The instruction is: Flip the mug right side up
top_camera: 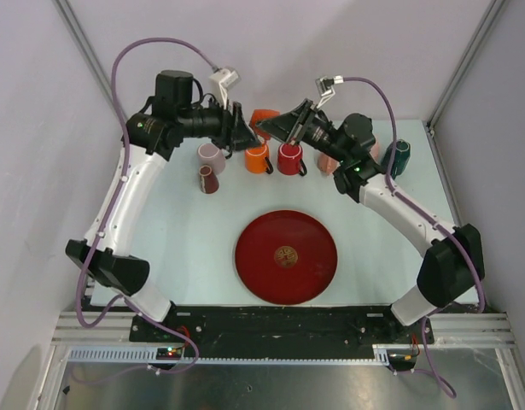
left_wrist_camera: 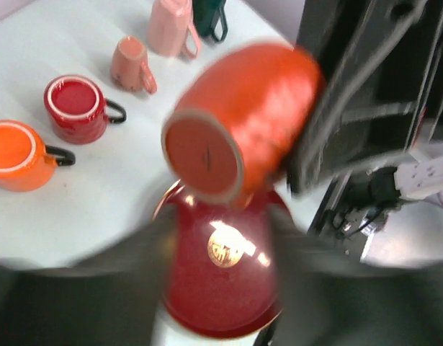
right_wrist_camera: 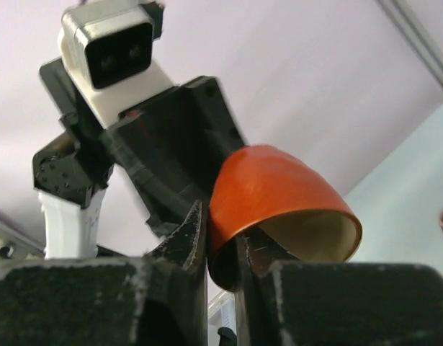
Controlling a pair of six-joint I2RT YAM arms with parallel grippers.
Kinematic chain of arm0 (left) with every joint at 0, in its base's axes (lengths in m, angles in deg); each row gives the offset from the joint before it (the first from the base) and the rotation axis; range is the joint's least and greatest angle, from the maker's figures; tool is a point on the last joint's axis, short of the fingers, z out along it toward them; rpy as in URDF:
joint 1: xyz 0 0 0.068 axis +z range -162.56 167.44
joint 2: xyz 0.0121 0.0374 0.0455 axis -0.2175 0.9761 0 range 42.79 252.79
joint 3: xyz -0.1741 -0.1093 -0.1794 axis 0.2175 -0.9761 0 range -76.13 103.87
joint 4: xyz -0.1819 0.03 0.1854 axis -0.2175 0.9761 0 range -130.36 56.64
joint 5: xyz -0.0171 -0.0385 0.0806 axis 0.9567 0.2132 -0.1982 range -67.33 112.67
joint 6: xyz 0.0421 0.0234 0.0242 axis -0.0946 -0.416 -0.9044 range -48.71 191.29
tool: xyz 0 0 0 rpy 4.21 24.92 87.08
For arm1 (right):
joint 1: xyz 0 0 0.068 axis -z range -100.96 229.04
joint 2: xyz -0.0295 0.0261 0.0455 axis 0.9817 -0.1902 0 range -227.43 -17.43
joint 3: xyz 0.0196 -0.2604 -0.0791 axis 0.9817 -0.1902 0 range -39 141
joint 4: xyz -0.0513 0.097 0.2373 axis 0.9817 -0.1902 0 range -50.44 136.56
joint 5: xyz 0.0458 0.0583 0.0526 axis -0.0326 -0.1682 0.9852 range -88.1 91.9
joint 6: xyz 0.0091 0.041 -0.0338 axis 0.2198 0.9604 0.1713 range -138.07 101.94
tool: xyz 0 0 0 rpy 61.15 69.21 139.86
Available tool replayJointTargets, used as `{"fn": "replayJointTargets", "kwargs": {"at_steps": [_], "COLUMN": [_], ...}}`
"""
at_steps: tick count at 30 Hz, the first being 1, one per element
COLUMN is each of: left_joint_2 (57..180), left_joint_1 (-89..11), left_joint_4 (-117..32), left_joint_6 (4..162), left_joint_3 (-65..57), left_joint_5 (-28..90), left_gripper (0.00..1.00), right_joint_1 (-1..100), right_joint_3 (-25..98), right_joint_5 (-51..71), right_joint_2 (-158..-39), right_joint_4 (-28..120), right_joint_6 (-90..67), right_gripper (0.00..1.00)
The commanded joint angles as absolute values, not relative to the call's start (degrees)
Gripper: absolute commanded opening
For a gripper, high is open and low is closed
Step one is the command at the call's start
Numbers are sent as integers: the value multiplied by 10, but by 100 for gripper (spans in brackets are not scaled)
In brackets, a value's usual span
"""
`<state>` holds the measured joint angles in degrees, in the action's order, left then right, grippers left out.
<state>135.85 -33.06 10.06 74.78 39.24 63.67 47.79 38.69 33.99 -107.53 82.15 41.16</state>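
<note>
Pale tabletop (top_camera: pixel 185 248) between lilac walls from above, and both arms meet at the far side. The left hand (top_camera: pixel 239 130) and the right hand (top_camera: pixel 277 126) point at each other, with the orange-red mug (top_camera: pixel 264 117) up in the air between them, off the surface. Under it an orange mug (top_camera: pixel 259 159) and a red mug (top_camera: pixel 289 159) stand side by side. A pink mug (top_camera: pixel 212 155) and a small dark red mug (top_camera: pixel 208 179) sit to their left, and a teal mug (top_camera: pixel 399 156) is far off to the right. A big red plate (top_camera: pixel 286 256) lies mid-table, nearer the bases.

Over to the left wrist: the orange-red mug (left_wrist_camera: pixel 264 108) hangs tilted, flat base turned to the camera, mouth facing away. The right hand's black body presses against it on the right. The left hand's own fingers (left_wrist_camera: pixel 84 281) are a dark blur along the bottom, spread wide with nothing between them, so that hand is released. The red plate (left_wrist_camera: pixel 221 303) shows below the mug.

Right wrist now: the right hand (right_wrist_camera: pixel 221 249) is clenched on the rim of the orange-red mug (right_wrist_camera: pixel 271 187), one finger outside the wall and one inside the mouth. The mug lies on its side, mouth opening to the right. Behind it looms the left arm's black wrist with its white camera (right_wrist_camera: pixel 117 61).
</note>
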Motion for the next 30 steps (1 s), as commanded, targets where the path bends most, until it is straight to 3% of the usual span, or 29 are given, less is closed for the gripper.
{"fn": "replayJointTargets", "kwargs": {"at_steps": [1, 2, 4, 8, 12, 18, 30], "left_joint_2": [1331, 1326, 1319, 1304, 1296, 1299, 1322], "left_joint_1": [-325, -320, -308, -281, -268, -261, -260], "left_joint_4": [124, 125, 127, 128, 128, 128, 127], "left_joint_6": [687, 670, 646, 625, 615, 622, 656], "left_joint_3": [342, 327, 303, 265, 242, 225, 189], "left_joint_5": [583, 556, 486, 370, 288, 241, 194], "left_gripper": [81, 91, 97, 100, 100, 100, 100], "right_joint_1": [512, 515, 511, 499, 448, 379, 360], "right_joint_3": [404, 406, 421, 464, 485, 488, 478], "right_joint_5": [282, 262, 211, 131, 38, -41, -17], "right_joint_2": [-1008, -994, -983, -1012, -1070, -1168, -1297], "right_joint_4": [666, 610, 461, 169, 10, -56, -22], "right_joint_6": [298, 230, 110, -73, -207, -292, -295], "right_gripper": [1, 0, 0, 0, 0, 0, 0]}}
